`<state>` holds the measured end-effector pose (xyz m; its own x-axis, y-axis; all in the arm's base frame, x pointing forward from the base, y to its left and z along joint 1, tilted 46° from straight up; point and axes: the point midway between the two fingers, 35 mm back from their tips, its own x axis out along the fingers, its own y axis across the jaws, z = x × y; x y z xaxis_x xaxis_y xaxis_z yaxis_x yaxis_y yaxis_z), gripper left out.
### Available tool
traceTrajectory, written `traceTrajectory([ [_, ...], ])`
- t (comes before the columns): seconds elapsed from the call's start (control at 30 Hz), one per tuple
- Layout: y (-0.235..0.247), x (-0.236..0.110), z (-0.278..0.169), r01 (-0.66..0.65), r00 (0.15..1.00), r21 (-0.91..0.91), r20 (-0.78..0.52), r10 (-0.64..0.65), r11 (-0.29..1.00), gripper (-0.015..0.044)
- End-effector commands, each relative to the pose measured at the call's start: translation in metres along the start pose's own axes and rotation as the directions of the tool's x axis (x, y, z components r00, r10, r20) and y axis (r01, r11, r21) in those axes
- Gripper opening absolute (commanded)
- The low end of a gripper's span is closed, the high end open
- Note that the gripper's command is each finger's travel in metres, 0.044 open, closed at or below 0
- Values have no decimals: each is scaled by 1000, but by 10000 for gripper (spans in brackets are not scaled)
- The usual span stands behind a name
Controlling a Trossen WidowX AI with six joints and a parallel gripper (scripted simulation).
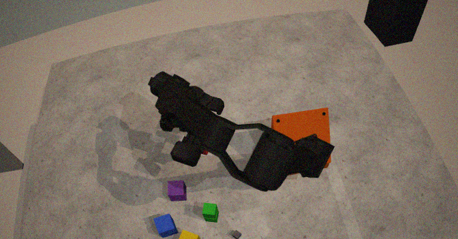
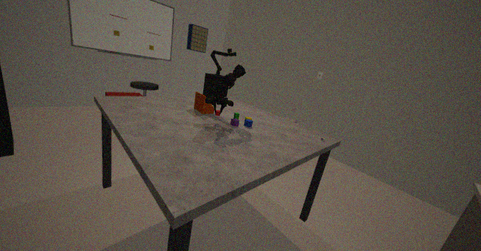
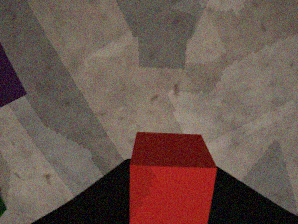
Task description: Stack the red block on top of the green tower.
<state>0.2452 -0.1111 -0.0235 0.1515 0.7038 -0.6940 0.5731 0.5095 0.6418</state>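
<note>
My gripper [image 3: 168,169] [image 1: 200,152] [image 2: 218,111] is shut on the red block [image 3: 172,183] [image 1: 204,152] [image 2: 217,113], with a dark finger against each side of it in the wrist view. In the top view only a sliver of the red block shows under the arm. The green tower [image 1: 210,212] [image 2: 236,116] stands near the front edge of the top view, in front and to the right of the gripper, well apart from it. A small bit of green shows at the left edge of the wrist view [image 3: 1,207].
A purple block [image 1: 176,190] [image 2: 235,122] [image 3: 9,79] lies left of the tower and a little behind it. A blue block [image 1: 165,225] [image 2: 248,123] and a yellow block [image 1: 188,235] lie front left. A small grey cube [image 1: 236,233] lies right of them. The orange base plate [image 1: 301,122] [image 2: 202,104] holds the arm.
</note>
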Motion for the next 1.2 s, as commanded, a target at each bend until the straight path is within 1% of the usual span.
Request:
traceTrajectory([
  [0.0,1,-22,1,8,1000,-10,9,-8,1000,0],
  [0.13,1,-44,1,9,1000,-9,10,-9,1000,0],
  [0.3,1,-64,0,9,1000,-9,9,-9,1000,0],
  [0.57,2,-66,1,9,1000,-9,10,-9,1000,0],
  [0.87,53,-69,-15,17,1000,-5,15,-17,1000,0],
  [1.17,106,-68,-42,15,1000,-5,14,-14,1000,0],
])
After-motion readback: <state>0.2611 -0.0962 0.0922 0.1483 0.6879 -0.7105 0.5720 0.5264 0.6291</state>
